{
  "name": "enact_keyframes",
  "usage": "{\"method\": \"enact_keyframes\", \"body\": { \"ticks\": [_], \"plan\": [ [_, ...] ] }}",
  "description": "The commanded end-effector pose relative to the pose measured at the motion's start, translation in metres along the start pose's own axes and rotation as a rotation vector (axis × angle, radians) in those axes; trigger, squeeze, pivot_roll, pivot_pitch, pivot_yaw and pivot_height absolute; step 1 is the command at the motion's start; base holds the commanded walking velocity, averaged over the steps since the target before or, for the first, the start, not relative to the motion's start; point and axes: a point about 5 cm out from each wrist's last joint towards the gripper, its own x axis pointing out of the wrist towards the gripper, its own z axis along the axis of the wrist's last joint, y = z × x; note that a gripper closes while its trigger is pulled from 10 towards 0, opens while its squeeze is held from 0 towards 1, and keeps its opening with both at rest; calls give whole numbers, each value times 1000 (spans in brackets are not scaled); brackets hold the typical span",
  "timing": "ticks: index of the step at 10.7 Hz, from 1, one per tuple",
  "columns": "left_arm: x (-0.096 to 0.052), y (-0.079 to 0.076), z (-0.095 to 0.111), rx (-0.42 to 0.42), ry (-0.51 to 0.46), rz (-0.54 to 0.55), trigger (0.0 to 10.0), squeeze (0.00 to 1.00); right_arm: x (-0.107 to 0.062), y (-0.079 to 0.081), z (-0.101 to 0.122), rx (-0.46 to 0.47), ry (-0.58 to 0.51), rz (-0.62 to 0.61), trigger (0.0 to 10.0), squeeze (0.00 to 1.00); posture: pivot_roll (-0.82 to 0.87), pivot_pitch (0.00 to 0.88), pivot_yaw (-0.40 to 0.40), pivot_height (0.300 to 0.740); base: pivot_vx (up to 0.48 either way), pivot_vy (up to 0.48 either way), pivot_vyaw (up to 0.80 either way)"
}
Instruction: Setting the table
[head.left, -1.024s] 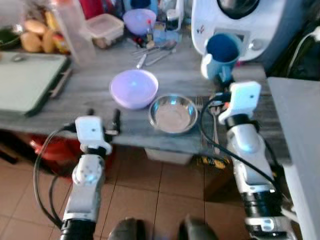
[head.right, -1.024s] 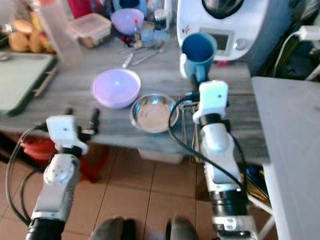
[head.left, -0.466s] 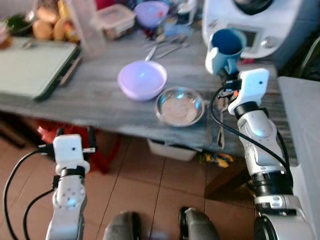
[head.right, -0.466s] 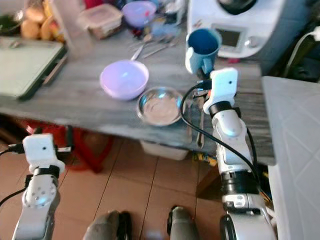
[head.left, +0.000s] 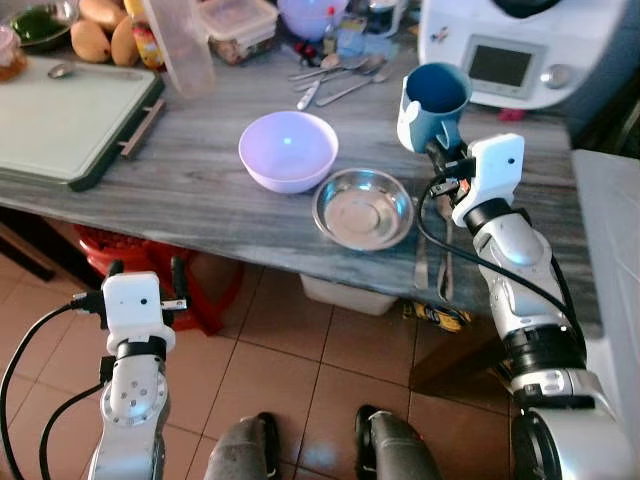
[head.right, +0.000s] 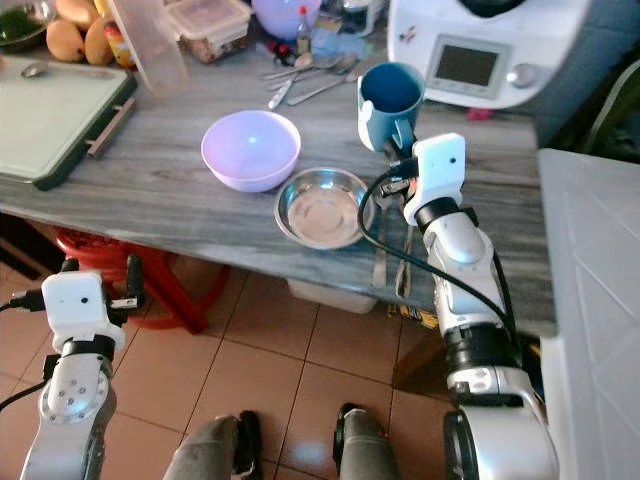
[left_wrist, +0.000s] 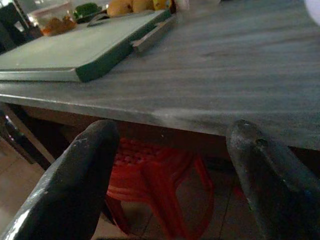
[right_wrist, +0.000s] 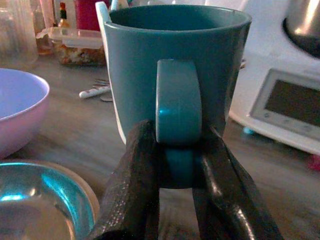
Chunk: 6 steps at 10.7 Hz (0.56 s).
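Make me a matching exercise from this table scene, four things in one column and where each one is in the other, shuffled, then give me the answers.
Things:
1. blue mug
2. steel bowl
3. lilac bowl
4. green cutting board

Places:
A. on the table's far left side
B. near the table's front edge, right of the lilac bowl
C. held by its handle in the right gripper
D. between the cutting board and the steel bowl

Pairs: 1-C, 2-B, 3-D, 4-A

Steel bowl (head.left: 363, 208) right of bowl (head.left: 288, 150)
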Motion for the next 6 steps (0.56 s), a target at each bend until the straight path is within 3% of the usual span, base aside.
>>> {"method": "enact_keyframes", "body": {
  "ticks": [1,6],
  "plan": [
    [-3,4,3,11,2,12,10000,0,5,1,6,14,-37,31,10000,0,49,231,26,740,0,0,0],
    [-8,16,6,38,18,17,10000,0,12,13,0,34,-20,122,10000,0,94,257,42,740,0,0,0]
  ]
}}
